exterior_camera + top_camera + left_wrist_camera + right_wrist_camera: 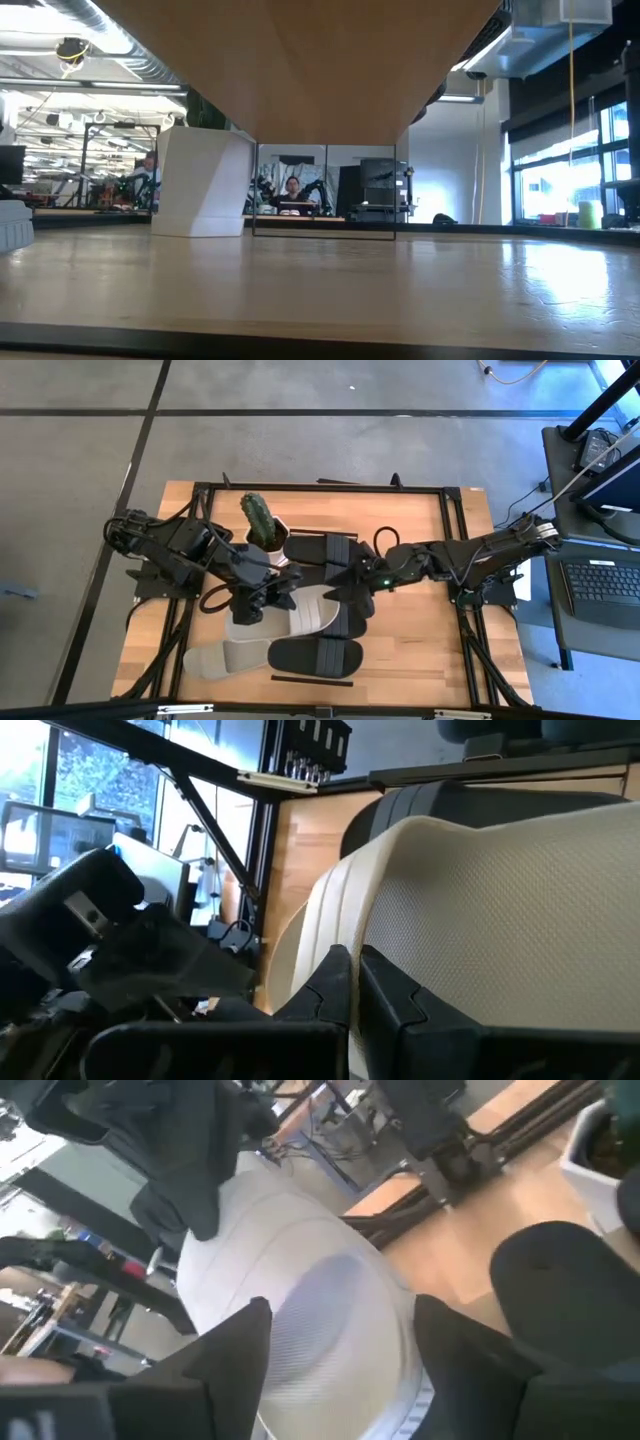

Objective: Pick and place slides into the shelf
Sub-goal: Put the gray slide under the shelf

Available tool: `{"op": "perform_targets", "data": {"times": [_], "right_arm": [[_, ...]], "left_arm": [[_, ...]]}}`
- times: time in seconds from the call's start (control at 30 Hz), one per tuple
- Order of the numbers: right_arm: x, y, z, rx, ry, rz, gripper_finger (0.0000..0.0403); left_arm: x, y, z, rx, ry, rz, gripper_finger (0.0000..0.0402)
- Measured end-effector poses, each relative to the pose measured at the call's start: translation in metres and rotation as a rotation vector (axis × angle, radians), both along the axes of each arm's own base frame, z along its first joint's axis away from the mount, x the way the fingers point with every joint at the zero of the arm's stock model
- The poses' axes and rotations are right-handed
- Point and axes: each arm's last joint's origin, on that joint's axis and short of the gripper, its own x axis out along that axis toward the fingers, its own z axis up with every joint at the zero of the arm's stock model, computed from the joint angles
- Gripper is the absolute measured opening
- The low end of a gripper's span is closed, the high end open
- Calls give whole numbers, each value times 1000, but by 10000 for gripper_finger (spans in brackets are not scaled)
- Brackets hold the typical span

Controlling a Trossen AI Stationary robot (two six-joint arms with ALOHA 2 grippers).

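Note:
My left gripper is shut on a grey-beige slide above the middle of the table. My right gripper is open. Its two fingers stand on either side of that slide's free end; whether they touch it I cannot tell. A second grey-beige slide and a black slide lie near the front edge. Another black slide lies farther back, and one lies partly under the arms. The low view shows the shelf's light wood underside. My left gripper pinches the edge of the grey-beige slide between its two shut fingers, slanting down from the table's left. The slide is held tilted over the black slides, its other end reaching toward my right gripper. Whether any part rests below cannot be told.
A cactus in a white pot stands just behind my left gripper. A black metal frame runs around the tabletop, and a thin black bar lies at the front. Bare wood shows at the right front.

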Motion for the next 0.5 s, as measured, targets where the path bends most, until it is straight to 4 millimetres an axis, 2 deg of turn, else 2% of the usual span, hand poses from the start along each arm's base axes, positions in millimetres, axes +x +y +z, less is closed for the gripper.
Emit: {"op": "perform_targets", "data": {"times": [0.27,0.5], "right_arm": [[0,-1,-10,-11,117,-25,201],[0,-1,-9,-6,115,-27,194]], "left_arm": [[0,1,0,16,-5,16,0],[0,1,0,21,-9,19,0]]}}
